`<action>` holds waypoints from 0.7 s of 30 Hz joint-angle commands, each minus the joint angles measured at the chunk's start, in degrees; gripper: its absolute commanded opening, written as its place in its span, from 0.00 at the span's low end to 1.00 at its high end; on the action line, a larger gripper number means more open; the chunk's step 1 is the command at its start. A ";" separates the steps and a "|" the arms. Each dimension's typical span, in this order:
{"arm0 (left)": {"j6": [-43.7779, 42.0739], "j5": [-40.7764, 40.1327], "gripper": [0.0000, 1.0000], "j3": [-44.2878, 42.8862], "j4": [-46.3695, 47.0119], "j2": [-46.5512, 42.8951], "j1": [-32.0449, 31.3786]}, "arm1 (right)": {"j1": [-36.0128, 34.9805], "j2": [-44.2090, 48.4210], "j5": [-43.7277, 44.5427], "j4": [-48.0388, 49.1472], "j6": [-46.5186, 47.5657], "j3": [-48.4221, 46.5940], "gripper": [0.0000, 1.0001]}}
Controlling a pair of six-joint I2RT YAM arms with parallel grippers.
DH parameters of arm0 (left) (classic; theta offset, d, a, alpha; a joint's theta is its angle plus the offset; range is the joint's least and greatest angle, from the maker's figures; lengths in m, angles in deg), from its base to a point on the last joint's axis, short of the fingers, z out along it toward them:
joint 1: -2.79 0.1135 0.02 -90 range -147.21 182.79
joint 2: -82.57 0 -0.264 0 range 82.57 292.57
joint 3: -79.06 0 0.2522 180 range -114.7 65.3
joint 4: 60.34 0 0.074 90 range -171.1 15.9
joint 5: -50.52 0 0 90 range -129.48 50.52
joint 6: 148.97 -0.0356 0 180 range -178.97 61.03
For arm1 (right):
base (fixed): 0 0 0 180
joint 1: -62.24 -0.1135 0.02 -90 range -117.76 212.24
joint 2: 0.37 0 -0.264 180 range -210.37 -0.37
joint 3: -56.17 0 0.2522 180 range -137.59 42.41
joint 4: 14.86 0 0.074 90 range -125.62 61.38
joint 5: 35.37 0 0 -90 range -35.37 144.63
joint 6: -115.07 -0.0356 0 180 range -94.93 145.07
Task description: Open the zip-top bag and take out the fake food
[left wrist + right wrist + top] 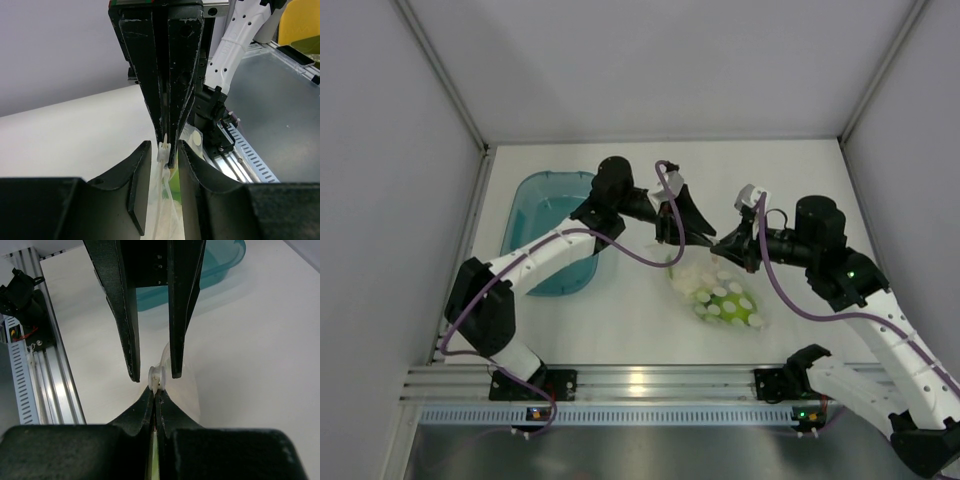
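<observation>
While right pincer [152, 392] clamps zip-top bag [725, 300] rim, left pincer [164, 145] stands parted around white slider [157, 376]; off-centre closing may miss slider, hard pull may yank bag free.

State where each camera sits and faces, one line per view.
Top external: above and behind, looking down on left arm, right arm, table, teal tub, zip-top bag.
Left wrist: looks along the open left claw toward the rail, right claw opposite.
Right wrist: looks along the right claw, shut on the bag, toward the tub.
Both wrist views share the bag's edge.
</observation>
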 commanded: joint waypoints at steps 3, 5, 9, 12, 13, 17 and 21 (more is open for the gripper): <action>0.72 2.79 0.33 -2.26 3.32 0.63 -0.16 | -0.81 0.83 -0.03 2.58 0.40 -3.10 0.00; 0.72 2.52 0.29 -2.17 3.32 0.63 -0.16 | -0.81 0.92 -0.12 3.19 -0.04 -3.10 0.00; 1.07 0.94 0.12 -2.26 3.32 0.98 -0.16 | -0.90 1.09 0.05 3.02 -0.22 -3.10 0.00; 1.25 1.12 0.09 -2.17 3.32 1.33 -0.16 | -0.82 1.88 1.20 3.46 -0.48 -2.76 0.00; 1.25 1.12 0.07 -2.08 3.32 1.33 -0.16 | -0.90 2.06 1.64 3.98 -1.00 -2.58 0.00; 0.11 -0.55 0.00 -0.33 3.41 0.28 0.10 | -0.90 3.20 5.33 4.87 -1.71 -2.05 0.00; -1.48 0.05 0.00 1.26 3.41 -0.34 2.03 | -0.82 4.60 6.65 4.78 -1.71 -1.35 0.00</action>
